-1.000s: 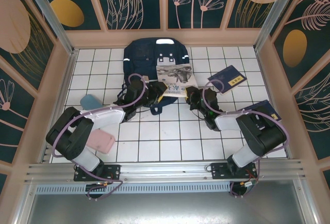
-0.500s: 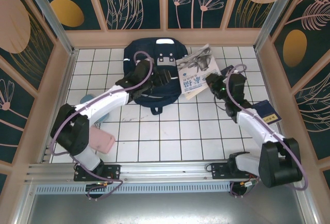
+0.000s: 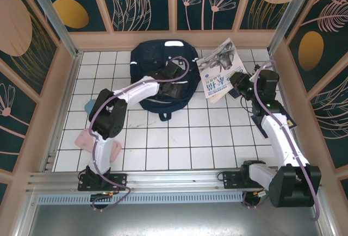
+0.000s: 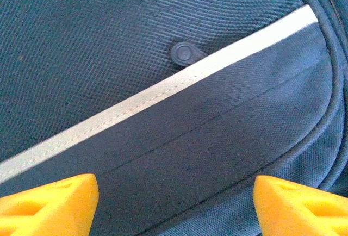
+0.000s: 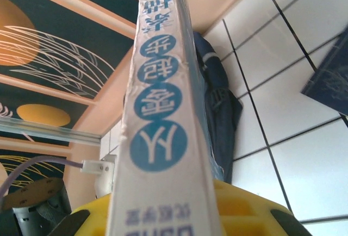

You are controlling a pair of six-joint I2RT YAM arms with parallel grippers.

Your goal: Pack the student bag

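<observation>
- Counts: one bag (image 3: 157,56), one white book (image 3: 219,72), one pink case (image 3: 81,138), one pale-blue case (image 3: 89,105), two arms.
- Blue book (image 3: 291,120): one for certain, at 3 o'clock, half under the right forearm. The right wrist view also shows a blue corner lying on the tiles; cannot tell whether it is the same book.
- The bag lies flat on the tiles at 12 o'clock, close to the back wall.
- Its long axis runs 12 to 6. The end with the white patch points to 12, and a black strap loop trails off the end at 6.
- The left arm reaches across the bag's 6 o'clock half.
- Left gripper (image 4: 174,209): fingers well apart, nothing between them, just over the navy fabric.
- In the left wrist view the stripe (image 4: 163,92) runs from 8 to 2 o'clock, with a small dark tab touching its upper edge.
- Right gripper (image 5: 168,214): clamped on the white book, its spine standing up between the yellow fingers.
- The white book is held in the air at 1 to 2 o'clock, just beside the bag's right edge and apart from it, cover towards the ceiling.
- The pink case is at 8 o'clock and the pale-blue case at 9 to 10; the left arm hides part of each.
</observation>
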